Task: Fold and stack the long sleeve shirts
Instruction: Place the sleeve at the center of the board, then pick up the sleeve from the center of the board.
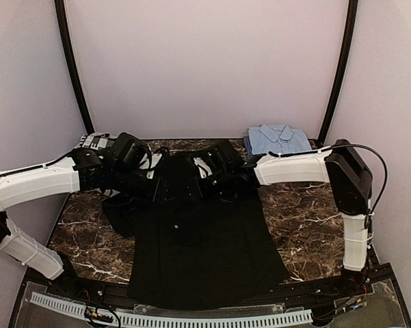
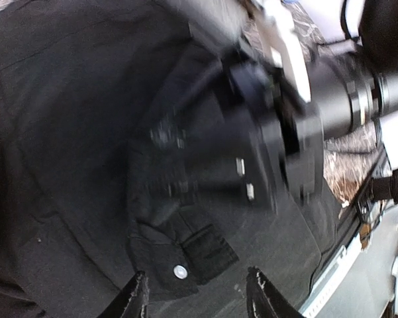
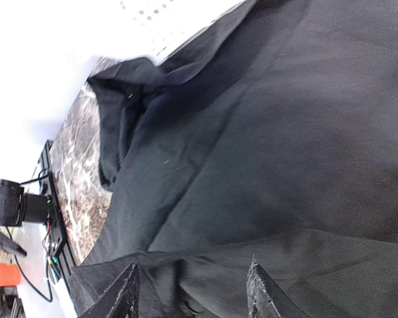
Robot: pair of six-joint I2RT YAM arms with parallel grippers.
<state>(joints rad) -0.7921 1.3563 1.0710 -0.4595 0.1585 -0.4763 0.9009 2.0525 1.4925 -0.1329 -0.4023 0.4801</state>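
A black long sleeve shirt [image 1: 205, 239] lies spread flat on the marble table, its hem toward the near edge. The light blue shirt [image 1: 279, 140] sits folded at the back right. Both grippers hover close together over the black shirt's collar end. My left gripper [image 1: 165, 188] is open; in the left wrist view [image 2: 197, 291] a cuff with a white button [image 2: 180, 271] lies just beyond its tips. My right gripper [image 1: 213, 181] is open too, its tips [image 3: 192, 286] over a ridge of black cloth [image 3: 251, 165]. Nothing is pinched in either.
The marble table [image 1: 308, 212] shows bare to the right and left of the shirt. A bunched sleeve [image 1: 120, 212] lies at the shirt's left. White walls and black posts [image 1: 72, 68] close in the back. A cable strip [image 1: 191, 318] runs along the near edge.
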